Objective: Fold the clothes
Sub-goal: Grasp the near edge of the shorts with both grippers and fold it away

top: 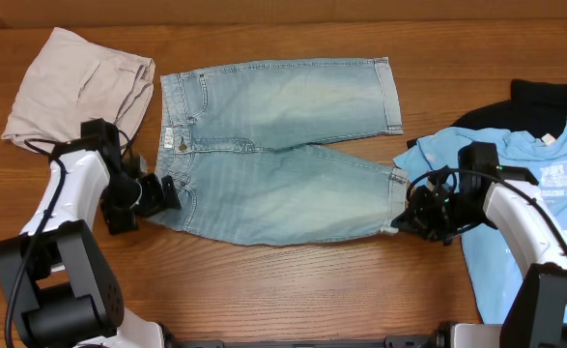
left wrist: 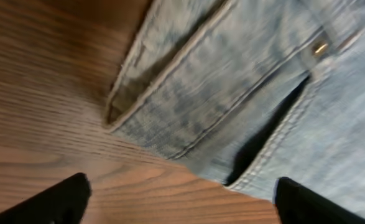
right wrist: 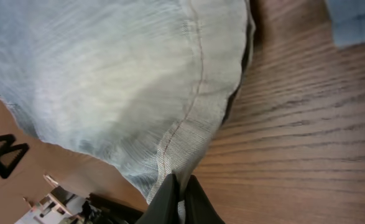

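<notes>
- Denim hem sits in my right claw (right wrist: 181,196): fingers pinched narrow on the near leg's end of the shorts (top: 283,145).
- Left claw (left wrist: 182,202) is spread wide and holds nothing. The waistband corner lies just ahead of it, on the table (top: 293,290).
- The shorts lie flat with the long axis running left-right, waist toward my left arm and legs toward my right. Each claw is at one end of the near edge.
- My guess at the fold: carry the near edge away from me, over the far leg.
- Room: bare wood on the near side, a thin strip beyond. The T-shirt (top: 544,193) crowds my right claw, with the black garment (top: 544,101) behind it. The beige garment (top: 80,87) lies close beyond the waist.
</notes>
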`<state>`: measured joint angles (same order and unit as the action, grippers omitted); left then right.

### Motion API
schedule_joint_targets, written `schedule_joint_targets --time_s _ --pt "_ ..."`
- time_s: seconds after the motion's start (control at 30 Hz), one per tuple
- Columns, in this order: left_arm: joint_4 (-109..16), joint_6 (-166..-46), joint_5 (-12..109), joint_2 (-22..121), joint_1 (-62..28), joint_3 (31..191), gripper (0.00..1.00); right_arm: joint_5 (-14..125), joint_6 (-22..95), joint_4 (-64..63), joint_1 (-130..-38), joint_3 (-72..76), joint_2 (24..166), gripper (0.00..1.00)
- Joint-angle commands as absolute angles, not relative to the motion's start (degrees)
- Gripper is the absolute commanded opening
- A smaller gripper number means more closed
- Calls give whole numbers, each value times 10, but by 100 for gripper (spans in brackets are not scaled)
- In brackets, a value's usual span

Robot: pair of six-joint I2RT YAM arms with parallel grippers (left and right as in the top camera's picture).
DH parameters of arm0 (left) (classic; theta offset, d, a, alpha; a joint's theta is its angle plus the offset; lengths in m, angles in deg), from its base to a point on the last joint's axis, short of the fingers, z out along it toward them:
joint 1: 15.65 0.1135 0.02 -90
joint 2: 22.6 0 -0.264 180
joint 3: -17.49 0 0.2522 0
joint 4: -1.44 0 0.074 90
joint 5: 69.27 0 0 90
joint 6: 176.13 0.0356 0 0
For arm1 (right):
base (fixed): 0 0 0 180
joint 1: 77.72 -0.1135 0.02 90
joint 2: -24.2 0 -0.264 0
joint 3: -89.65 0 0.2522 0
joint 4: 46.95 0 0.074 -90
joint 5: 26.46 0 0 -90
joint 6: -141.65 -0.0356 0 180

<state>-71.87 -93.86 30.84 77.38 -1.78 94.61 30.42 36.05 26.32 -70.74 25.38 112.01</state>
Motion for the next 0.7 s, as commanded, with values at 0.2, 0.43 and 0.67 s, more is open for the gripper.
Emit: schedule_joint_targets --time_s 0.2,0.43,0.67 --pt "-638 -967 216 769 -20 881 85 300 371 263 -710 224 1120 4" --pt "-587 -991 217 769 -20 877 69 300 371 268 -710 224 1120 4" --pt "-564 -1000 218 770 -20 854 52 300 371 268 -710 224 1120 4"
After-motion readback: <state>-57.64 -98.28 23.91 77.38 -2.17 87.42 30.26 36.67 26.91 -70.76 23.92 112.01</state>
